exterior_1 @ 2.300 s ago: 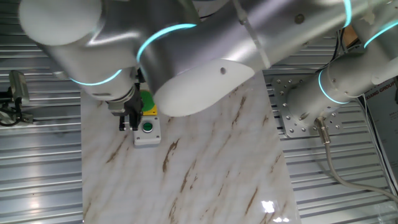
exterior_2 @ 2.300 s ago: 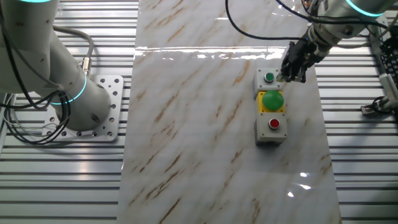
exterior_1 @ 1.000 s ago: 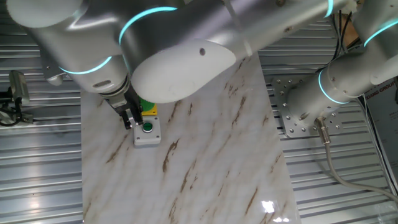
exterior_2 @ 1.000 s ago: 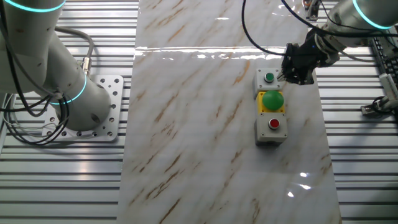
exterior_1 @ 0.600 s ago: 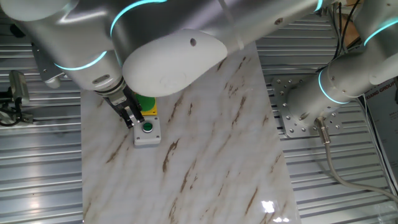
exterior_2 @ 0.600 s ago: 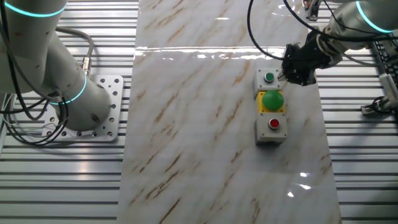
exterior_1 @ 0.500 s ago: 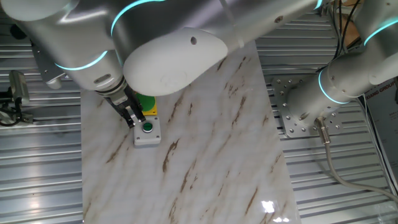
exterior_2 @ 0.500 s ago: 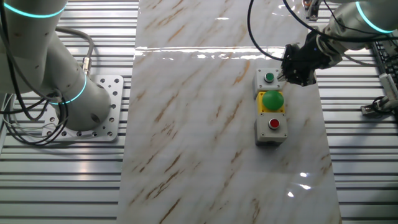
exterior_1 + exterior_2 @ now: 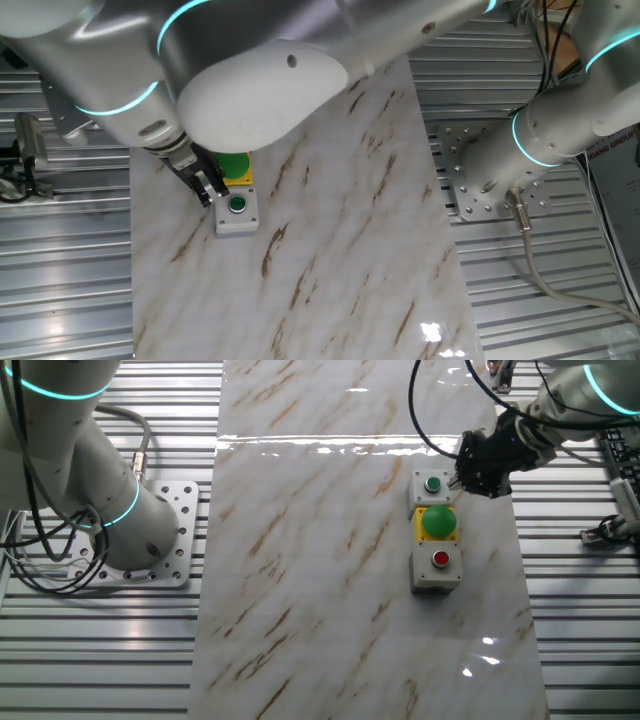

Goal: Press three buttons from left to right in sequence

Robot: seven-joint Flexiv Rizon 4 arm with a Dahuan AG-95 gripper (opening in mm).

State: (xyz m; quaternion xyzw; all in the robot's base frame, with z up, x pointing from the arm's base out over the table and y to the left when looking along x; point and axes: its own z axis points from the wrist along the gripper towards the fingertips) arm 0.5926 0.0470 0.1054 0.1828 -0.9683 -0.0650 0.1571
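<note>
The big silver arm (image 9: 270,70) leans far over the table (image 9: 330,590), so wide in one fixed view that it hides the top part of the board. Its base (image 9: 140,530) sits on a metal plate beside the table, and blue light rings glow on its joints. From the other fixed view, the arm comes in from the top corner and bends down, with black cables looping above it.

The black gripper (image 9: 470,480) at the end hangs tilted just beside the last box in the row, at the side of that box nearest the table's edge. In one fixed view the gripper (image 9: 208,190) points down close to that same box, near its corner. I cannot tell if its fingers are spread or pressed together, because they are too dark and small to make out.

Three small boxes stand in a straight row on the marble table, touching or almost touching each other. The yellow box (image 9: 439,525) in the middle has a large round green button on top. The grey box (image 9: 438,568) at one end has a small red button. The other grey box (image 9: 431,488), next to the gripper, has a small green button (image 9: 237,205)
</note>
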